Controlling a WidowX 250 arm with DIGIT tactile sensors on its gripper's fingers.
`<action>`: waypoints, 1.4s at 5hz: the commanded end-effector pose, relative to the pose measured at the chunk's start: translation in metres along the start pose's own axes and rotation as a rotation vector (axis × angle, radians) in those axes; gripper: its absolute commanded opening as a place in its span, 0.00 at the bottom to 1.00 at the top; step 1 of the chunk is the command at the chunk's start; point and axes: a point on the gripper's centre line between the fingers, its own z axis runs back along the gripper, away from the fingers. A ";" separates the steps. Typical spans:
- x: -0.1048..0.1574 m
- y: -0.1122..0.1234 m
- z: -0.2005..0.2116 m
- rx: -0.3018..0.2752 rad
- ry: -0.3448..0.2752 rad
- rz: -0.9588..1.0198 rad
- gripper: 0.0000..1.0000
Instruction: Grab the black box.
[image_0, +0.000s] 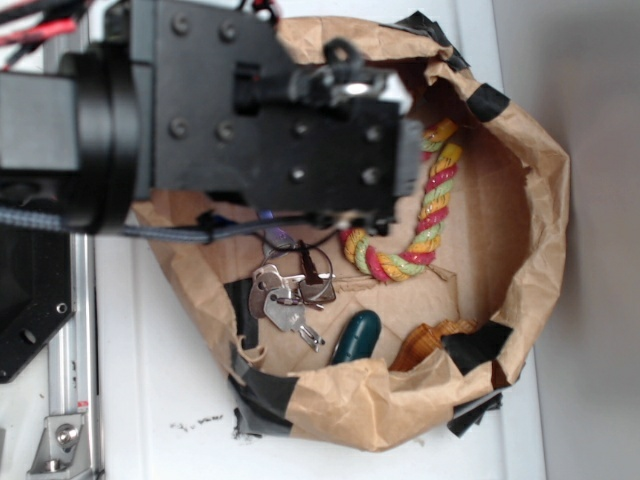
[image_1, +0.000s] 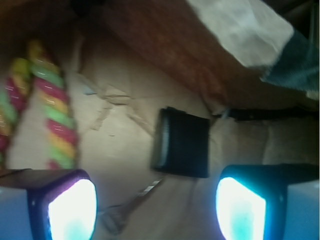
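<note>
Gripper (image_1: 155, 200) hangs over the paper bag (image_0: 540, 200) on the bench (image_0: 160, 400), fingers (image_1: 70, 210) spread apart, grasping nothing. Black box (image_1: 182, 142) lies flat on the bag floor, ahead of the fingers and between their lines, apart from both. Approach looks mostly done; descent, closing and lift are left. In the exterior view the arm hides the box completely. Rope toy (image_0: 425, 215), keys (image_0: 285, 295), green capsule (image_0: 357, 335) sit nearby. Wrist view is blurry, so fingertip height above the floor is unclear
</note>
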 end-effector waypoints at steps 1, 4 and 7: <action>0.019 0.031 -0.014 -0.100 0.001 -0.040 1.00; 0.019 0.031 -0.014 -0.100 0.001 -0.040 1.00; 0.014 0.036 -0.043 -0.113 -0.010 0.013 1.00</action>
